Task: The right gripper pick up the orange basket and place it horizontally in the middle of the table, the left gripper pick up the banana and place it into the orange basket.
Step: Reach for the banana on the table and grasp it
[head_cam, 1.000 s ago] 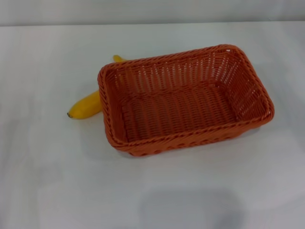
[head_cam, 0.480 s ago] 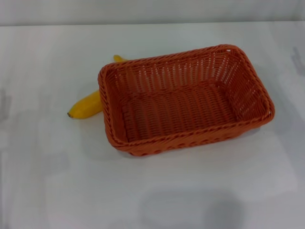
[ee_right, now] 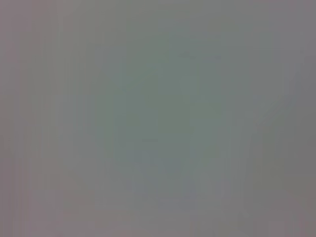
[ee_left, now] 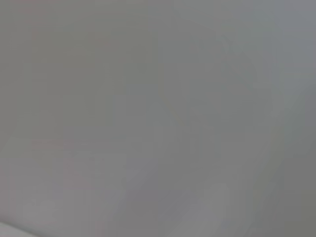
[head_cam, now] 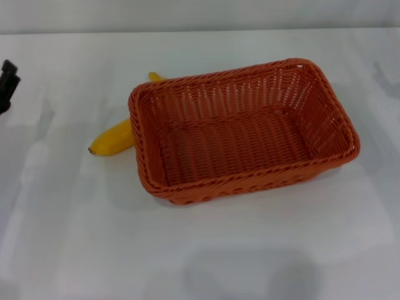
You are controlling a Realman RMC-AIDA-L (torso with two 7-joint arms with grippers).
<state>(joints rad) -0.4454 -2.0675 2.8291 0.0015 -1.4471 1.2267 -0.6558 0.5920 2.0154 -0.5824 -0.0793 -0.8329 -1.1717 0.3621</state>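
Observation:
The orange basket [head_cam: 240, 128] sits empty on the white table [head_cam: 200, 250], near the middle and slightly skewed. A yellow banana [head_cam: 114, 137] lies on the table against the basket's left wall, partly hidden behind it, its dark tip pointing left. A black piece of my left gripper [head_cam: 7, 84] pokes in at the far left edge of the head view, well left of the banana. My right gripper does not show in any view. Both wrist views show only bare grey surface.
Faint shadows lie on the table at the left and right edges and near the front. Nothing else stands on the tabletop around the basket and the banana.
The left gripper's black tip has come into the head view at the far left edge. Basket and banana have not moved.

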